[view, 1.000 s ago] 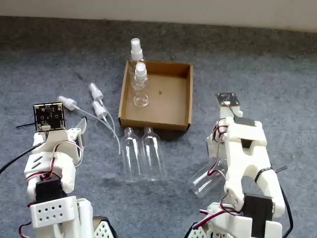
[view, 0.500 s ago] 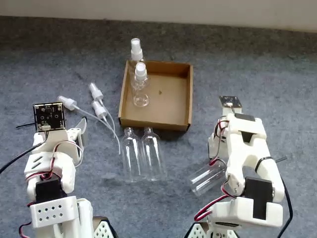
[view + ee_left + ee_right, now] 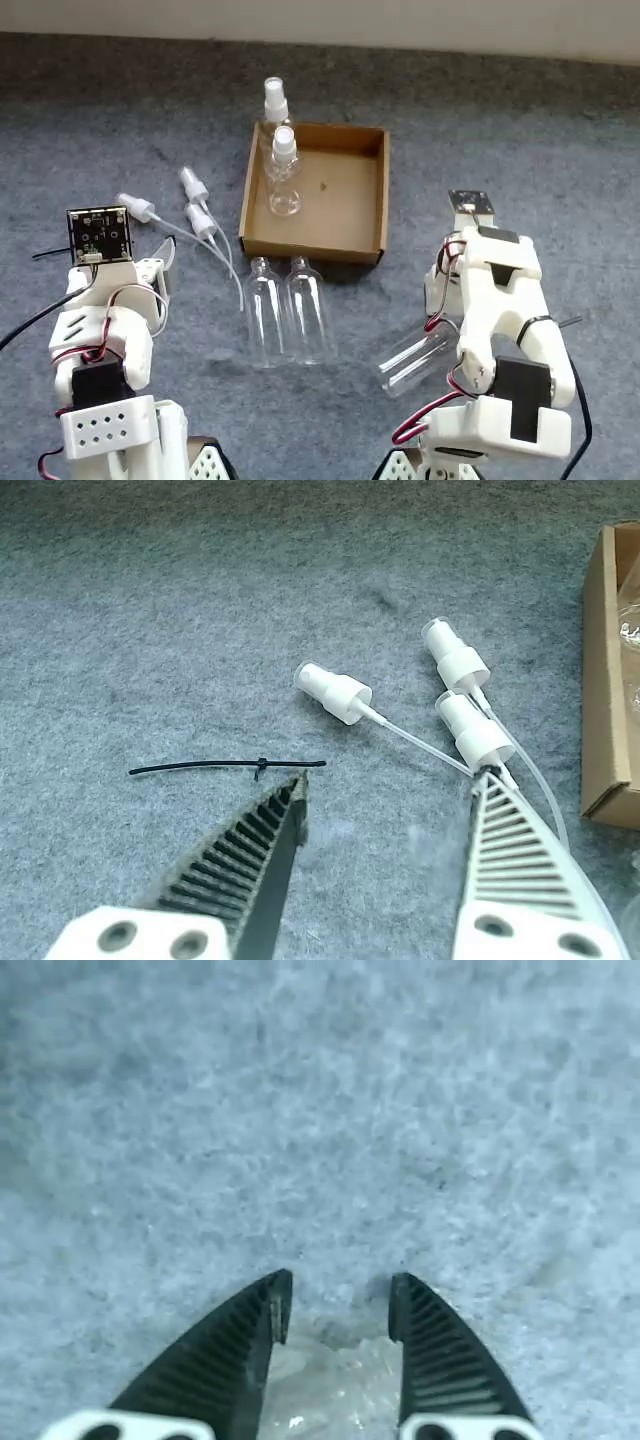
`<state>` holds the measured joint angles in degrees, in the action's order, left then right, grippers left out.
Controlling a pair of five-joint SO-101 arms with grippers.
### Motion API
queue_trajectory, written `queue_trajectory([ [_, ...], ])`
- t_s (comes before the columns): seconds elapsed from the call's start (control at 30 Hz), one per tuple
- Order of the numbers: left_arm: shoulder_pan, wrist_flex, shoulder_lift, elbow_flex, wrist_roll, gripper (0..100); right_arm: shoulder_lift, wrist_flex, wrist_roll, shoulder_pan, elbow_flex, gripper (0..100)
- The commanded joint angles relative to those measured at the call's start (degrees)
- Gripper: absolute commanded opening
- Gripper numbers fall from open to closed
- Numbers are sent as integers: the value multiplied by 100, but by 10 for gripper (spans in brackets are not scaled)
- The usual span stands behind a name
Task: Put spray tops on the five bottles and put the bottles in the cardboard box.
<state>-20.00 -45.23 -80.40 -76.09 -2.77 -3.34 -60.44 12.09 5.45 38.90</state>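
Clamping bottle [image 3: 410, 362], one end hidden under right arm [image 3: 500, 300]

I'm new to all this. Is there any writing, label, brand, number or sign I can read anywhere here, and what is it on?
No text here can be read.
Cardboard box: plain, no print visible.
Bottles and spray tops: no labels visible.
Small board on the left arm's wrist: any markings are too small to read.
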Motion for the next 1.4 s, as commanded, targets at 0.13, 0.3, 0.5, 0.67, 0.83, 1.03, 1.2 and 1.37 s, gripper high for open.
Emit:
queue_trajectory([
  [0.13, 75, 97, 40, 40, -44, 239, -40, -75, -79, 391, -1165, 115],
  [0.3, 171, 105, 40, 40, -44, 239, -119, -980, -79, 752, -1587, 140],
  [0.5, 400, 114, -4, -84, -70, 239, -1235, -1930, -756, 382, -1455, 325],
  [0.67, 409, 114, -4, -92, -70, 239, -2554, -1569, -1952, -145, -251, 327],
  [0.83, 409, 114, -4, -92, -70, 239, -2756, -848, -2136, -620, 927, 327],
  [1.03, 409, 114, -4, -92, -70, 239, -2018, -365, -2127, -963, 1367, 327],
  [1.2, 409, 114, -4, -92, -70, 239, -1182, 189, -2092, -1033, 1525, 324],
  [1.37, 409, 114, -4, -92, -70, 239, -611, 470, -1354, -629, 1349, 201],
])
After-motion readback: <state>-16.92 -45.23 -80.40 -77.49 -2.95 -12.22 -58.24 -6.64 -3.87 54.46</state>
